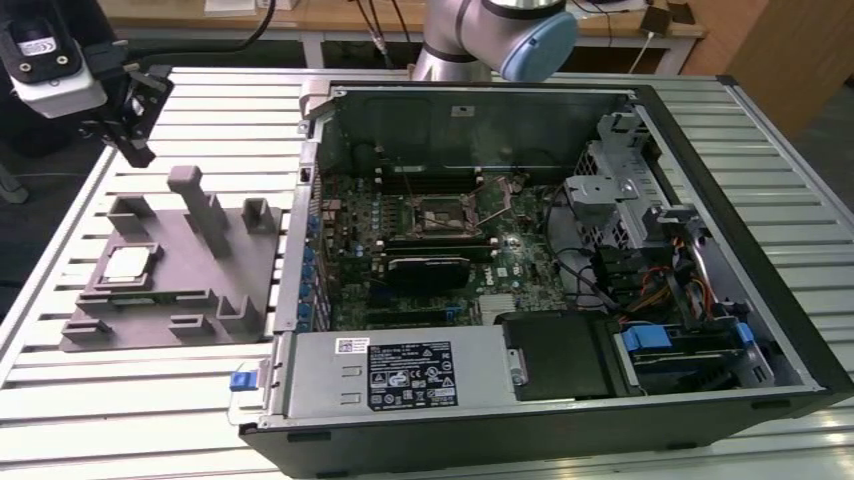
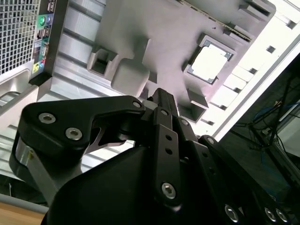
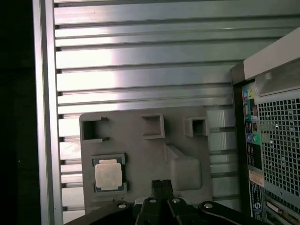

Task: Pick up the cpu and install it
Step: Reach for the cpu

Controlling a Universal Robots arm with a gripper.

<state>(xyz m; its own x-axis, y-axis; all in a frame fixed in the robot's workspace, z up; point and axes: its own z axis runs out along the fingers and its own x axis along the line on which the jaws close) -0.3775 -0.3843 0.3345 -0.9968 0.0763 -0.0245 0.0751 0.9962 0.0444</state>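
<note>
Black end effector (image 1: 138,155), fingers pressed together with nothing between them, hangs above the far left corner of the slatted aluminium tabletop (image 1: 134,390) as the exterior view shows it; a white camera housing (image 1: 47,60) sits on the wrist above it. Both wrist views look past the clenched tips (image 3: 161,183) (image 2: 161,93) down onto a grey plastic block (image 3: 140,154) (image 2: 154,28) with upright posts. The cpu (image 1: 127,264) lies flat in a square recess of this block (image 1: 180,262), silvery top plate up, apart from the end effector and nearer the camera in the exterior view; it is seen in both wrist views (image 3: 108,174) (image 2: 209,62). Just beside the block, to the exterior view's right, lies an open computer case (image 1: 534,440). The motherboard socket (image 1: 447,215) sits in the case's far half. The arm's base joint (image 1: 494,35) stands behind the case.
</note>
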